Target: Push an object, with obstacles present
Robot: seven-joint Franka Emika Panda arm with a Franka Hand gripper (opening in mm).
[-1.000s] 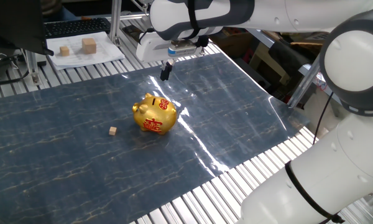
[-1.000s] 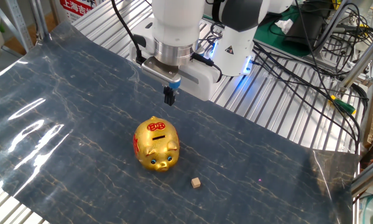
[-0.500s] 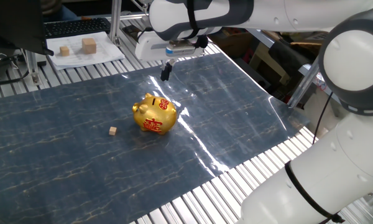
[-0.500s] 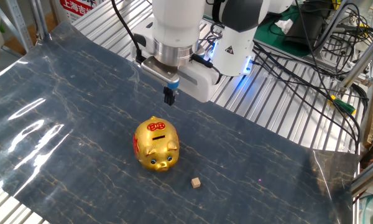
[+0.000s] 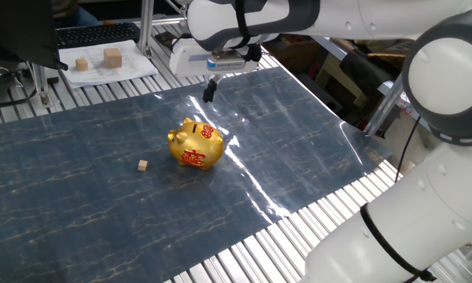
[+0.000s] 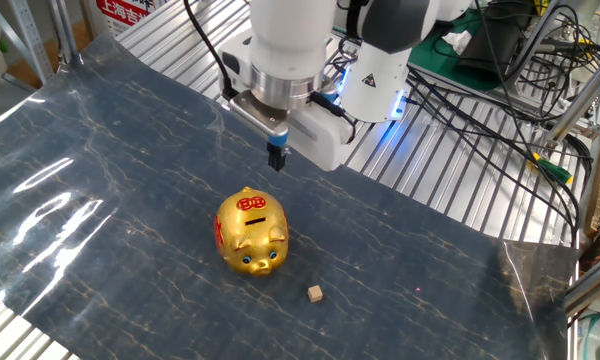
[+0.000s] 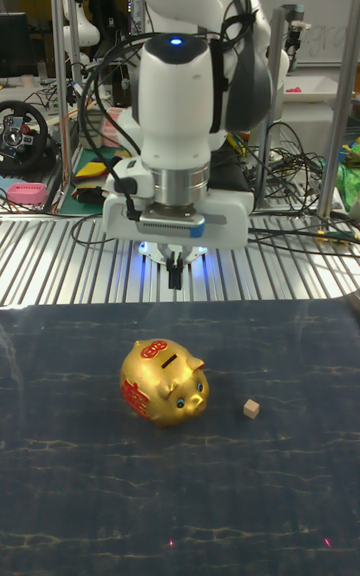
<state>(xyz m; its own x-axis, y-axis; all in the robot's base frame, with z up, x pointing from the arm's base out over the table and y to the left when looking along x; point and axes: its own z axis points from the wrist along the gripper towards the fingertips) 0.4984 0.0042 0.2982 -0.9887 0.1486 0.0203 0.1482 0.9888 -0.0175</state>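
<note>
The counter (image 5: pixel 315 149) under its dark marbled sheet carries the gold piggy bank (image 5: pixel 196 145) near its middle, and the pig and cube lie exactly as a second ago. The pincer (image 6: pixel 276 158), fingers pressed together and holding nothing, has turned slightly in place at the edge nearest the robot's base while staying raised. The tiny wooden cube (image 6: pixel 315 293) sits untouched just beyond the pig, so the push hasn't begun, and I judge the arm must skirt the pig.
</note>
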